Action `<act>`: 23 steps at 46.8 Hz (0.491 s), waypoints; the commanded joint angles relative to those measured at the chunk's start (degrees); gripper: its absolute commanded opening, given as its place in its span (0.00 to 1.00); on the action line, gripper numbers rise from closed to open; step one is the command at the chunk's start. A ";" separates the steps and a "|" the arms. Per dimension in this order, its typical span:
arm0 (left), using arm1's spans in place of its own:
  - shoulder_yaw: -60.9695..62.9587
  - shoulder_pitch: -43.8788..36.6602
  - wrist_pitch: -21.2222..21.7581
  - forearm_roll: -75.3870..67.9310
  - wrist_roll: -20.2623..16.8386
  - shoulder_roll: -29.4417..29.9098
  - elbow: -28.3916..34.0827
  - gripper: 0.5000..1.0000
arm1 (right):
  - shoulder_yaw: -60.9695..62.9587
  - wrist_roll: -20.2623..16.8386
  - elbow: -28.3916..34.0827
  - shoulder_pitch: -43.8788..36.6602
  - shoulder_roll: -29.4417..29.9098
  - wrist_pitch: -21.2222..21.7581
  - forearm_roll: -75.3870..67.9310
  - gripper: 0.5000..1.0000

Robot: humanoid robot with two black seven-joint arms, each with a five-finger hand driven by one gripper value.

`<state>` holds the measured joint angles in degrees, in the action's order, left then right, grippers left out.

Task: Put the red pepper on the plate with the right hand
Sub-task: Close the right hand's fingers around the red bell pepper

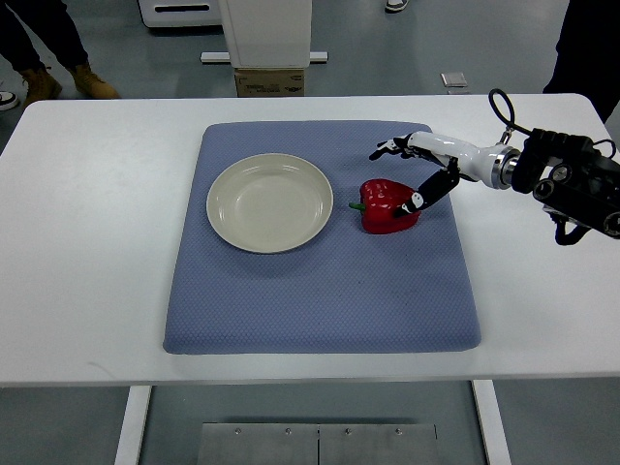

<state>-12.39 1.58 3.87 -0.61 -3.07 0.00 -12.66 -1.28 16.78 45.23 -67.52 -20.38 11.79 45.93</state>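
Observation:
A red pepper [386, 206] with a green stem lies on its side on the blue mat [320, 291], just right of the cream plate [269, 202]. The plate holds nothing. My right hand [405, 172] reaches in from the right edge, above and behind the pepper. Its fingers [387, 149] are spread, extended past the pepper's far side, while the thumb [424, 196] touches the pepper's right side. The fingers do not close around it. The left arm does not show.
The mat covers the middle of a white table [87, 242]. Beyond the far edge stand a white machine base with a cardboard box [269, 81] and people's feet [58, 82] at the top left.

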 commanded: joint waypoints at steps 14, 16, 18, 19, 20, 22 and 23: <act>0.00 0.00 0.00 0.00 0.00 0.00 0.00 1.00 | -3.20 -0.17 -0.32 -0.51 1.48 -0.28 1.01 1.00; 0.00 0.00 0.00 0.00 0.00 0.00 0.00 1.00 | -3.82 -0.17 -0.41 -0.51 1.65 -0.36 1.18 1.00; 0.00 0.00 0.00 0.00 0.00 0.00 0.00 1.00 | -4.35 -0.17 -0.50 -0.51 1.83 -0.45 1.27 1.00; 0.00 0.00 0.00 0.00 0.00 0.00 0.00 1.00 | -4.43 -0.17 -0.50 -0.51 1.83 -0.45 1.27 1.00; 0.00 0.00 0.00 0.00 0.00 0.00 0.00 1.00 | -4.44 -0.17 -0.50 -0.51 1.83 -0.63 1.27 1.00; 0.00 0.00 0.00 0.00 0.00 0.00 0.00 1.00 | -4.44 -0.17 -0.41 -0.51 1.83 -0.63 1.27 1.00; 0.00 0.00 0.00 0.00 0.00 0.00 0.00 1.00 | -4.52 -0.17 -0.41 -0.51 1.92 -0.63 1.27 1.00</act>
<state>-12.39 1.58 3.87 -0.61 -3.08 0.00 -12.66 -5.69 16.61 44.75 -68.04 -18.55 11.24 47.19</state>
